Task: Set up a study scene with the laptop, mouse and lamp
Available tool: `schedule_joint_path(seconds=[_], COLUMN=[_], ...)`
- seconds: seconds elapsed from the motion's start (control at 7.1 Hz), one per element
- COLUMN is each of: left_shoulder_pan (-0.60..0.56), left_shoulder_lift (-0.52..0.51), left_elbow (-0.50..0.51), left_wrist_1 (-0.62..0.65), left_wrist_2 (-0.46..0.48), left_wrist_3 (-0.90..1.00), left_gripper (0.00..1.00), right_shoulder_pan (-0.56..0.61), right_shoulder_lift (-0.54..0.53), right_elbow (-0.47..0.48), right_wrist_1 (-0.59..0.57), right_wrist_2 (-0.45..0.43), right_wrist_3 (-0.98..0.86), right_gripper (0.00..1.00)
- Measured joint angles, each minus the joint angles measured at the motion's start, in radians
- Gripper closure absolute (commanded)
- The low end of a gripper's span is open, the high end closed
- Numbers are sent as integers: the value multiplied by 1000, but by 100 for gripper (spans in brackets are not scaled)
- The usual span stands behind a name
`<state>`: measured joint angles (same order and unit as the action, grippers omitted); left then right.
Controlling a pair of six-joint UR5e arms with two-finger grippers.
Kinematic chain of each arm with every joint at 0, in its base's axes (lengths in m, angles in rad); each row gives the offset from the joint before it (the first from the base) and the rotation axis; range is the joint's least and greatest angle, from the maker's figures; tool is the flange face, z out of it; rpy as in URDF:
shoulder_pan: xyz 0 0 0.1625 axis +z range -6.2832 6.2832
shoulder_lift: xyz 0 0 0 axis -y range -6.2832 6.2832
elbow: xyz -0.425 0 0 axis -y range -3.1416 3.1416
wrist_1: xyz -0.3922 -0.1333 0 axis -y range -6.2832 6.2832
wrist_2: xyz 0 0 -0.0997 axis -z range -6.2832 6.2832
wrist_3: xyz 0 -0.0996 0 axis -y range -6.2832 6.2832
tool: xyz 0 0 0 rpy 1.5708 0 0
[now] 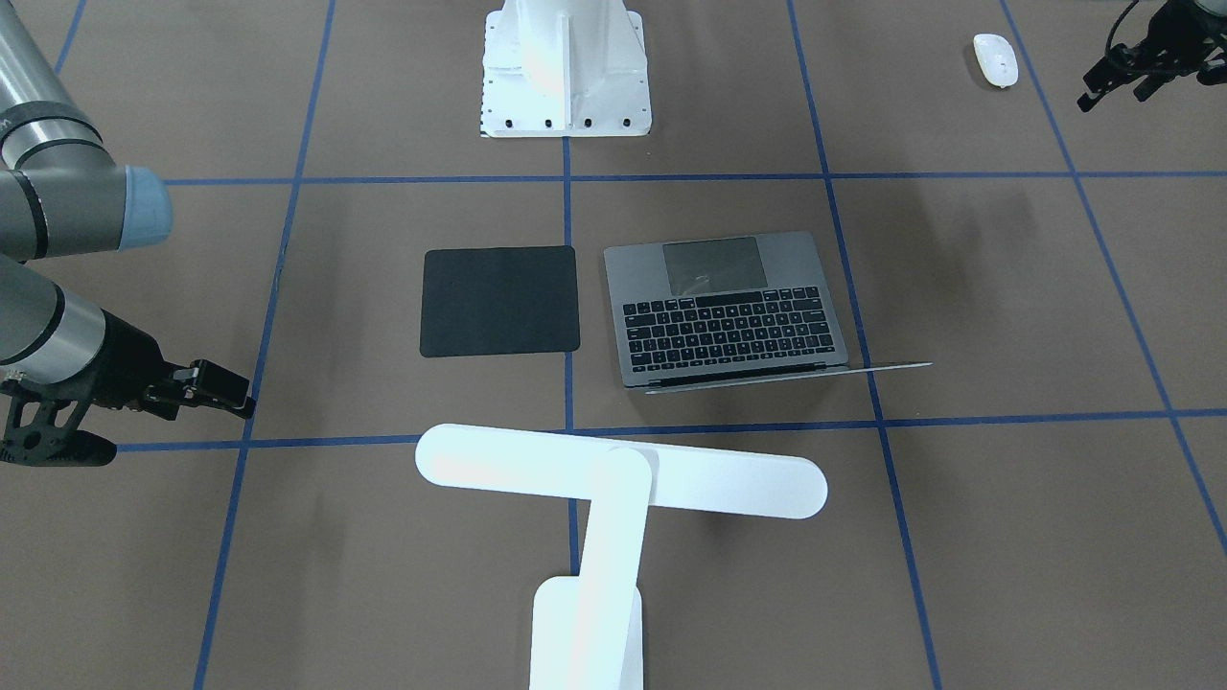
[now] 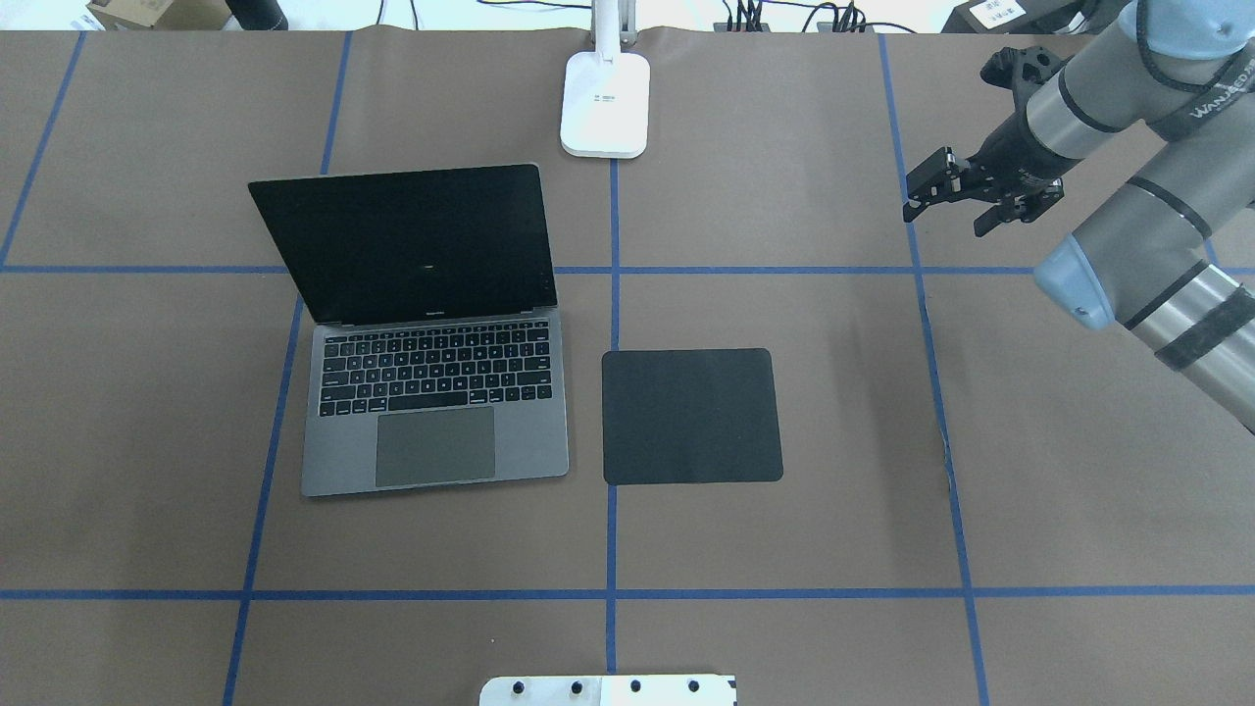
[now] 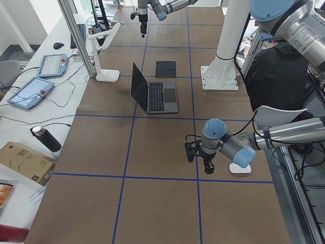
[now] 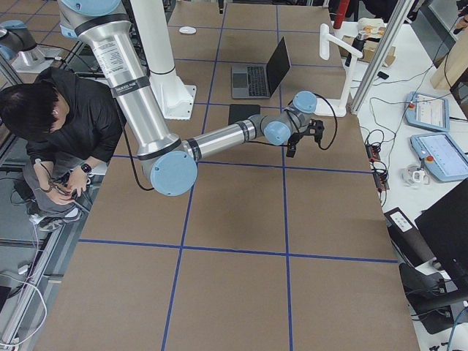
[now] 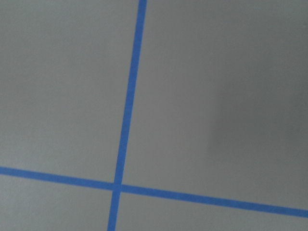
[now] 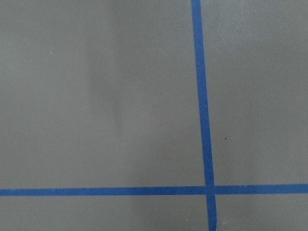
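White mouse lies by the worktop's robot-side edge, left end, long axis pointing toward the far edge. Left tool is nearer, just outboard, jaws apart, empty. Right tool is likewise apart.

one laptop; one mouse; one lamp

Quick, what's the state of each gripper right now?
Left gripper: open, holding nothing, a short way from the mouse.
Right gripper: open, holding nothing, over bare table.
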<state>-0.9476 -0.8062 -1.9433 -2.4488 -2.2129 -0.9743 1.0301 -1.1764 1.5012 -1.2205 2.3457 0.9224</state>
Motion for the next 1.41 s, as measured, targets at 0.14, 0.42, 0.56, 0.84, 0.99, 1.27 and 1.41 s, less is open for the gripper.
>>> schedule_joint_path(seconds=[0.14,0.42,0.56,0.84,0.99,1.27,1.41], left_shoulder_pan=[115,417,512,628,680,771,815], left_shoulder_lift=[6,10,12,31,41,50,50], left_elbow=[1,20,49,83,87,89,90], left_wrist_1=[-39,-166,-228,-285,-302,-330,-343], left_wrist_2=[50,187,230,274,280,283,283], left_wrist_3=[-112,-378,-443,-475,-482,-532,-566], left_gripper=[0,0,0,0,0,0,0], right_shoulder_pan=[-4,-9,-12,-22,-28,-35,-36], right_shoulder_lift=[-8,-12,-15,-29,-35,-53,-57], right_elbow=[13,21,23,38,45,61,66], right_wrist_1=[0,-1,-1,-2,-2,-2,-2], right_wrist_2=[-9,-31,-41,-58,-63,-76,-80], right_wrist_3=[1,0,0,2,5,7,7], right_gripper=[1,1,1,1,1,1,1])
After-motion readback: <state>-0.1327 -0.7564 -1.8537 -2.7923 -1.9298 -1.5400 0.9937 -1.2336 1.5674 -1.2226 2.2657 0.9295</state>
